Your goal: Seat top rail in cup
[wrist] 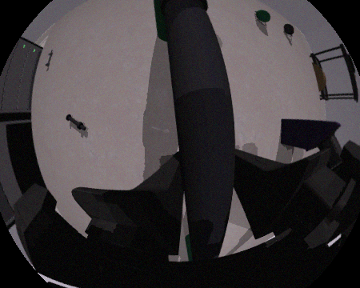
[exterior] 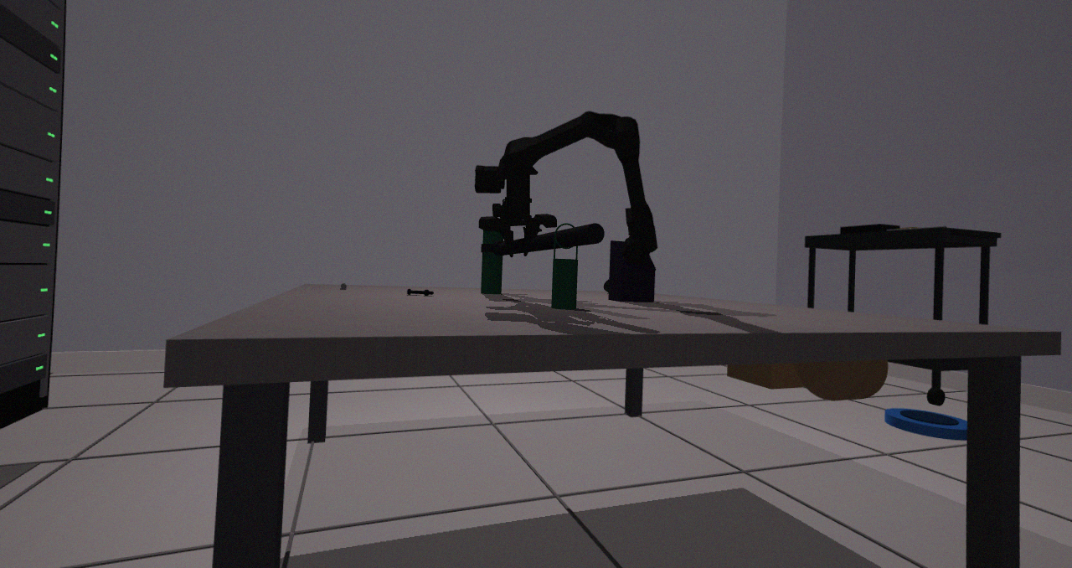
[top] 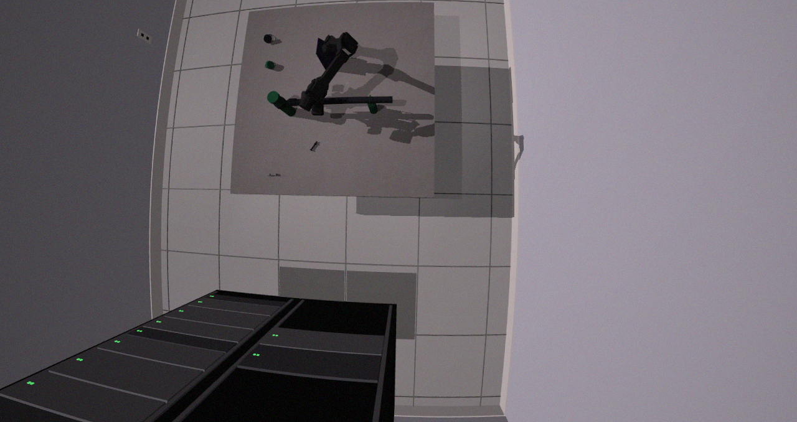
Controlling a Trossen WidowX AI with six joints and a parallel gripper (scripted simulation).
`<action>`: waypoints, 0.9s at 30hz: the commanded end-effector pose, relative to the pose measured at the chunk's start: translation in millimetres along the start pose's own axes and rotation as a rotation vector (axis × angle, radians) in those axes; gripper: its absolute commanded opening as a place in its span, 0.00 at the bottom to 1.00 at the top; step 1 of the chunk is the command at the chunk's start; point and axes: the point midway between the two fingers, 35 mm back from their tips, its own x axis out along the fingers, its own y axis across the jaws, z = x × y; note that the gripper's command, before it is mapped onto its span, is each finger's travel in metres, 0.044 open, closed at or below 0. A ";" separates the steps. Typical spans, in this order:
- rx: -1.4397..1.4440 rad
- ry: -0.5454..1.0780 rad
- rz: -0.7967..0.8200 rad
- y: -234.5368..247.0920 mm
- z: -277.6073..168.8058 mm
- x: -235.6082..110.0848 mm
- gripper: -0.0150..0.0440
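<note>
I have the gripper [exterior: 524, 229] pinching the rail [exterior: 569, 236], whose long axis points straight at the post [exterior: 491, 265] just ahead.

The arm [exterior: 592, 133] arches up from its base and reaches forward, wrist turned straight down. The gripper [exterior: 522, 236] has its jaws clamped on the rail [exterior: 573, 236].
</note>
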 end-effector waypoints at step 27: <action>0.002 -0.007 0.002 -0.3 2.2 -2.2 0.25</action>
